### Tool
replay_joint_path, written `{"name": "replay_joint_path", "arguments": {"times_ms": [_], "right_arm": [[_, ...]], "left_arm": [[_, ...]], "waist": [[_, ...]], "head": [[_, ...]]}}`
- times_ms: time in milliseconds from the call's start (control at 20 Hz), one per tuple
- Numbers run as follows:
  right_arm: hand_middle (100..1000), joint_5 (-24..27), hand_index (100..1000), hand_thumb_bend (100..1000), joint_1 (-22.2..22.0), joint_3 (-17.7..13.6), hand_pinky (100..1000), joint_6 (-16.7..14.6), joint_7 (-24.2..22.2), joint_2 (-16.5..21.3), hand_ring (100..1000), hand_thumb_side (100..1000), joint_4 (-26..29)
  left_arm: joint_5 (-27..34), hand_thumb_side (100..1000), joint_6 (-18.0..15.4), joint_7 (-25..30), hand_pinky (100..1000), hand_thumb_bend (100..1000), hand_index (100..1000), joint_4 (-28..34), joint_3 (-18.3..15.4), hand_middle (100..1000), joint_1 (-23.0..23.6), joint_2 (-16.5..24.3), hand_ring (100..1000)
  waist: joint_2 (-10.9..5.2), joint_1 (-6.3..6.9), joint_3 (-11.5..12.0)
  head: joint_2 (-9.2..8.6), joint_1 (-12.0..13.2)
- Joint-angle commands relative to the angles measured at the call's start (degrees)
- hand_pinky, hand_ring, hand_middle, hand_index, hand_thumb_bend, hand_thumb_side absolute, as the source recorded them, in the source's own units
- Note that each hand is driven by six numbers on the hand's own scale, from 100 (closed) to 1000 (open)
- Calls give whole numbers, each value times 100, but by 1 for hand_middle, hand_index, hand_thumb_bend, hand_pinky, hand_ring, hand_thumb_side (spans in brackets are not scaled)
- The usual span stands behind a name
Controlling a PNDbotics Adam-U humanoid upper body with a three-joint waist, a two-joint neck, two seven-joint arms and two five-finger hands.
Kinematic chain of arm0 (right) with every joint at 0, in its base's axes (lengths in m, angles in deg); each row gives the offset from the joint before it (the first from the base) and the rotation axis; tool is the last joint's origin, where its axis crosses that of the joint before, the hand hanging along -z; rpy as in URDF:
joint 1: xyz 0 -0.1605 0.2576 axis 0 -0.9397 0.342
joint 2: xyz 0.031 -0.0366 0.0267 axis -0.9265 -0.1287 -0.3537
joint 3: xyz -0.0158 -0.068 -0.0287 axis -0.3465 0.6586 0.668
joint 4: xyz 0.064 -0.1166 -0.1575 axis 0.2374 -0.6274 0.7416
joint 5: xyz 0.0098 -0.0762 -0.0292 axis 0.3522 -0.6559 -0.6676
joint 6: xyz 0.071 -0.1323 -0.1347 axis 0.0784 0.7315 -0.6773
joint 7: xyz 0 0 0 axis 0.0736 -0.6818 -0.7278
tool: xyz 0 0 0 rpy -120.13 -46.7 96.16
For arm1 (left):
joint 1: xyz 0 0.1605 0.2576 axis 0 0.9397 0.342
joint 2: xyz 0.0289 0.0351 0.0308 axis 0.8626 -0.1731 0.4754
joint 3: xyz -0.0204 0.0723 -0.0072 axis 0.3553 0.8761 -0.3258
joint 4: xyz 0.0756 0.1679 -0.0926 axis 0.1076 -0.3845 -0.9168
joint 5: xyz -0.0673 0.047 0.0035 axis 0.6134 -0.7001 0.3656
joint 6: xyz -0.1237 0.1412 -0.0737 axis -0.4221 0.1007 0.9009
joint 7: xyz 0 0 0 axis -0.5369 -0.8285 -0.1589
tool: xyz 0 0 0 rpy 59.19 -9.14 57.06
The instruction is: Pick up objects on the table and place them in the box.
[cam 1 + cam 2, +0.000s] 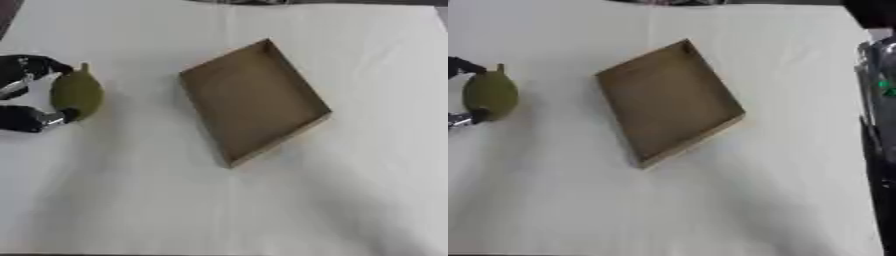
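Between the left hand's [26, 95] curled fingers, an olive pear-shaped object [77, 93], pinched; box [254, 102] well right. Could slip out mid-carry, being rounded. Right hand at the right edge.

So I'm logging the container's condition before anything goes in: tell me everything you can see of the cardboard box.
The cardboard box is a shallow, open-topped rectangular tray, brown and matte like plain cardboard, with low walls on all four sides. Nothing shows inside it. It lies flat on the white table near the middle, turned askew so one corner points away from the robot. Neither hand touches it; the green pear-shaped object sits apart, off to its left.
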Motion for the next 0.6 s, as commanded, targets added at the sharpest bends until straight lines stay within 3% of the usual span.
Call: {"name": "replay_joint_path", "arguments": {"times_ms": [50,400,600], "right_arm": [[647,43,836,100,49,-15,753,-5,13,49,558,531,93],[647,55,837,100,30,-21,754,-8,26,27,558,531,93],[647,61,837,100,22,-24,754,-8,34,24,558,531,93]], "left_arm": [[-58,859,-8,71,938,434,950,-59,-34,820,-149,30,907],[-581,720,-12,-127,926,489,941,-301,-7,800,-258,-141,884],[-907,708,-36,-344,928,498,941,-411,-9,800,-278,-196,885]], "waist": [[-143,20,-11],[-135,30,-33],[-133,30,-38]], "head": [[-66,15],[-76,8],[-81,3]]}}
